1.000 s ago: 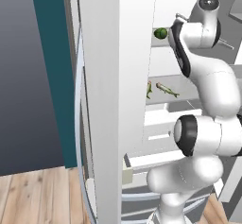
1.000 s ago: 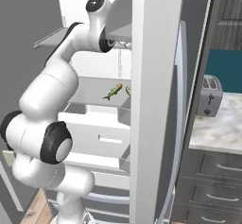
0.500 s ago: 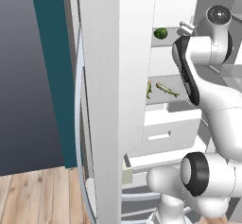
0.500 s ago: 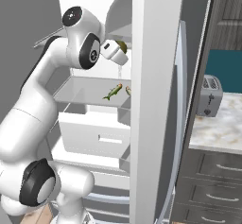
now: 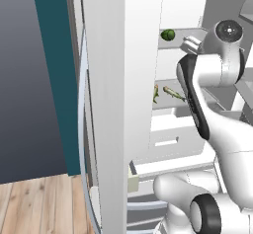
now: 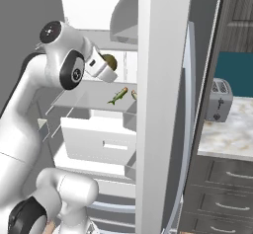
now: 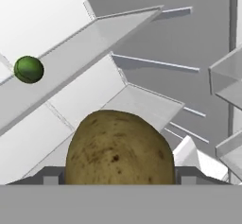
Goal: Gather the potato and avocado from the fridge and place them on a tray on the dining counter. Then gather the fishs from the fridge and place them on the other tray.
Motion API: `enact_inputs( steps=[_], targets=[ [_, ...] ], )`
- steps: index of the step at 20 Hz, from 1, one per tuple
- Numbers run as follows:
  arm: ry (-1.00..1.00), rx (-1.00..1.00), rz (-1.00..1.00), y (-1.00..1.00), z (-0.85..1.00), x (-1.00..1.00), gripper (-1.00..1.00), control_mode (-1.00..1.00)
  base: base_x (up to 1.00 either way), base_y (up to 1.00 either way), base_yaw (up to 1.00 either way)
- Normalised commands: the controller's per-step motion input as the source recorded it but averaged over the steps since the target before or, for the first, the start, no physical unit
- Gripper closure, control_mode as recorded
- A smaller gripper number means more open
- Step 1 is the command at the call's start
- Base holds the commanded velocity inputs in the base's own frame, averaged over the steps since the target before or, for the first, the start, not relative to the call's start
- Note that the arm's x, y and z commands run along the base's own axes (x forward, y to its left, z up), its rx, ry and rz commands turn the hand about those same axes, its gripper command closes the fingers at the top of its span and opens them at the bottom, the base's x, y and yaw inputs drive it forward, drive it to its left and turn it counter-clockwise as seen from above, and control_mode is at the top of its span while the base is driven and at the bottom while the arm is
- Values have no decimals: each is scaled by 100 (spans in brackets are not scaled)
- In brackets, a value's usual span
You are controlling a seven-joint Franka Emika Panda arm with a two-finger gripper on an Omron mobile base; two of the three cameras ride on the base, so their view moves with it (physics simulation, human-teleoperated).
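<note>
My gripper is shut on the potato, a brown speckled lump between the finger tips. It hangs in front of the upper shelf inside the open fridge. In the left base view the gripper sits just right of the avocado, which rests on that upper shelf. The avocado lies far up left of the potato in the hand view. Two fishs lie on the shelf below. The trays and the dining counter are out of view.
The open fridge door stands close on the arm's left, and the other door on its right. White drawers sit under the fish shelf. A toaster stands on a marbled counter at the right.
The arm has folded and drawn the hand, with the potato in it, down and back from the upper shelf. The avocado and the fishs have stayed put.
</note>
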Motion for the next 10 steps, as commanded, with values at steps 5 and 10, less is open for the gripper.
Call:
enact_inputs(
  steps=[5,10],
  targets=[
    [4,-4,15,42,-57,-11,100,-100,0,0,0],
    [1,-6,19,41,-54,-11,100,-100,0,0,0]
  ],
)
